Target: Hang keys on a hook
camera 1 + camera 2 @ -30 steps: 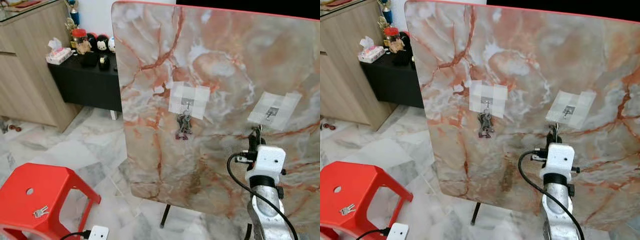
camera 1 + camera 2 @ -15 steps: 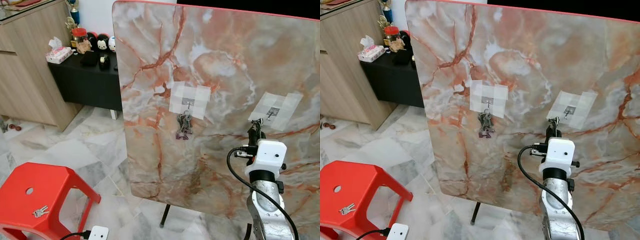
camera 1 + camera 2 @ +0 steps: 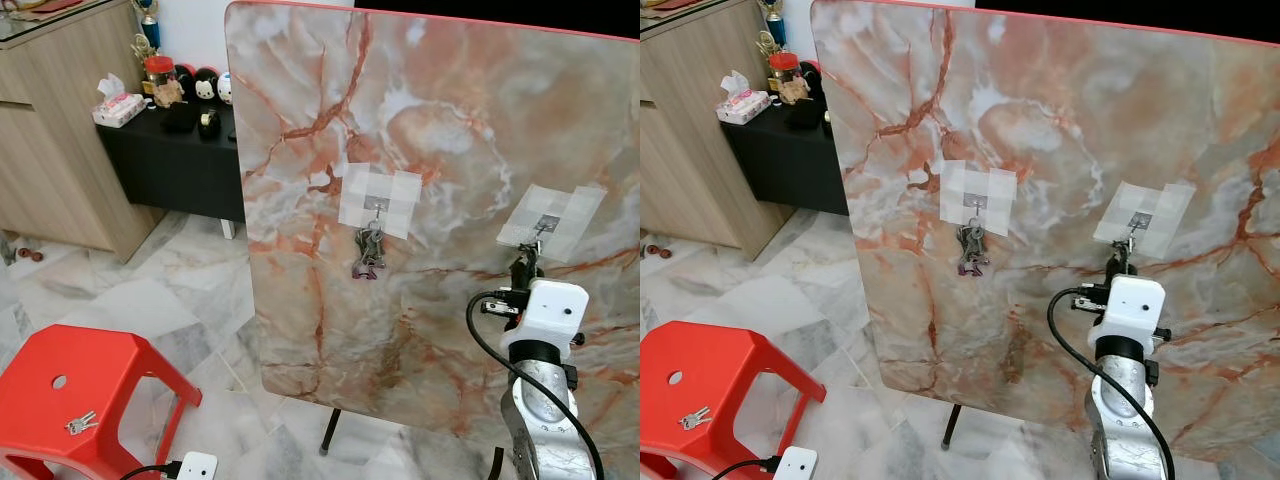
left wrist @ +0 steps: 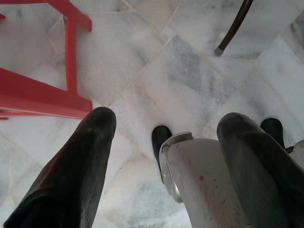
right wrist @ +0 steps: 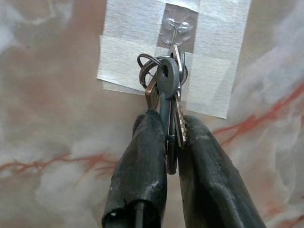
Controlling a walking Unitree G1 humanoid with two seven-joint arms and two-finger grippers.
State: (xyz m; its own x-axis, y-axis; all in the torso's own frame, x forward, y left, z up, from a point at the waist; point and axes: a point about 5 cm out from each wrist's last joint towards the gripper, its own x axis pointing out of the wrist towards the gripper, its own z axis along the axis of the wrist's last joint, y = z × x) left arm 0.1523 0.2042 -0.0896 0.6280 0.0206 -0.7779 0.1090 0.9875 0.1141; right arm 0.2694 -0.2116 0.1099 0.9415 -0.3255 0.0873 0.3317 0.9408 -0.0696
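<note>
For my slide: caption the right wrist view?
Right end effector pinching metal key bunch at clear taped hook.

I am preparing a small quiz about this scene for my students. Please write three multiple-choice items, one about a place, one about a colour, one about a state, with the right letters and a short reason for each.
1. Where does the loose set of keys lie?
A. on the red stool
B. on the black cabinet
C. on the floor

2. What colour is the stool?
A. blue
B. red
C. white

3. What is the state of the right gripper?
A. wide open, away from the board
B. shut with nothing in it
C. shut on a bunch of keys at the right hook

Answers:
1 A, the keys rest on the stool's seat.
2 B, its seat and legs are red.
3 C, the fingers clamp the bunch of keys just below the right hook on the marble board.
</note>
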